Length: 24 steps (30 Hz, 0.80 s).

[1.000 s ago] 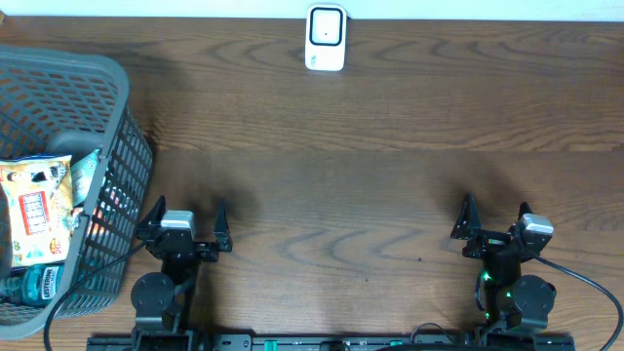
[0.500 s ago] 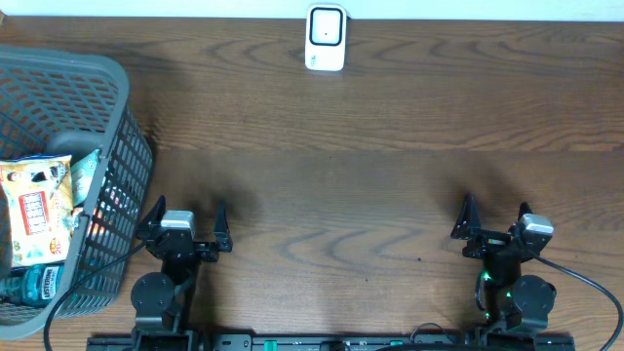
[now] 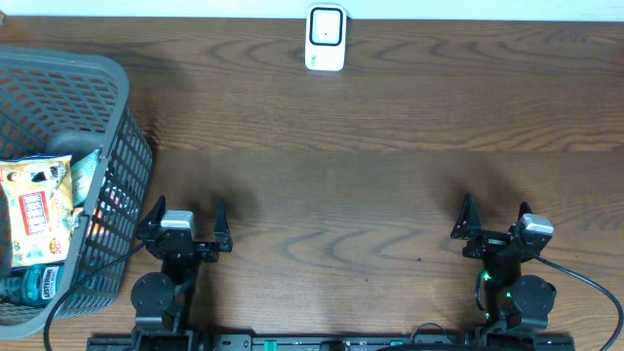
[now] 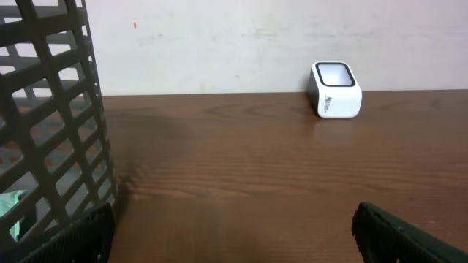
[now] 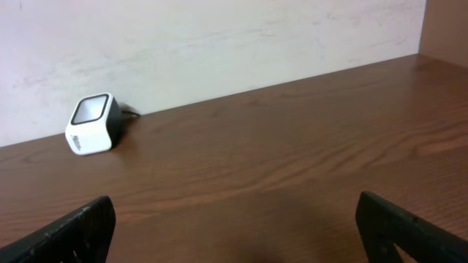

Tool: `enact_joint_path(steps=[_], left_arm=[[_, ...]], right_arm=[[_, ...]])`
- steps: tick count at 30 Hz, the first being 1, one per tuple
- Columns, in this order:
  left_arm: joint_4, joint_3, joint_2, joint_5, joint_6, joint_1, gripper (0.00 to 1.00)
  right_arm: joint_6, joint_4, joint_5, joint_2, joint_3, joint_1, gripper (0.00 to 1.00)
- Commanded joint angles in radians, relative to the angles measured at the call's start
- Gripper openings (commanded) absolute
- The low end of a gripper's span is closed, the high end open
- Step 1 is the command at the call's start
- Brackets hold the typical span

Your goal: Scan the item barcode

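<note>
Dark brown wooden table [image 3: 370,195], wavy lighter grain, beneath both grippers. Left of the black left gripper [image 3: 187,216]: grey plastic lattice basket [image 3: 117,185] showing an orange-and-cream snack packet [image 3: 37,210] with a red label, and a mint-green packet [image 3: 86,175]. Far ahead: white box scanner [image 3: 326,37] with a black-framed pale window. Black right gripper [image 3: 495,216], green lights behind it. Off-white wall [image 4: 219,36].

Overhead, the basket [image 3: 122,185] at nine o'clock is cut by the left edge. Print on the bag [image 3: 34,210] and bottle [image 3: 27,285] inside it is too small to read, as on the scanner [image 3: 325,37] at twelve. Wrist views show only the fingertips of the left gripper [image 4: 232,237] and right gripper [image 5: 234,230], cut by the lower edge at seven and five o'clock; a green item [image 4: 9,212] behind the mesh at eight o'clock, left wrist view, cannot be identified.
</note>
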Motion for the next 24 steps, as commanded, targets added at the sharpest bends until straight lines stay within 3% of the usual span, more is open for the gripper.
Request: enact_joint_path(steps=[1,19,24], left_arm=[[-0.028,-0.021,0.000,0.006,0.010,-0.003,1.00],[-0.025,-0.021,0.000,0.007,0.010,-0.003,1.00],[0.003,-0.020,0.000,0.072,-0.021,-0.003,1.00]], right_arm=[[0.011,-0.004,0.009,-0.002,-0.001,0.005,0.99],[0.011,-0.004,0.009,-0.002,-0.001,0.005,0.99],[0.011,-0.004,0.009,-0.002,-0.001,0.005,0.99]])
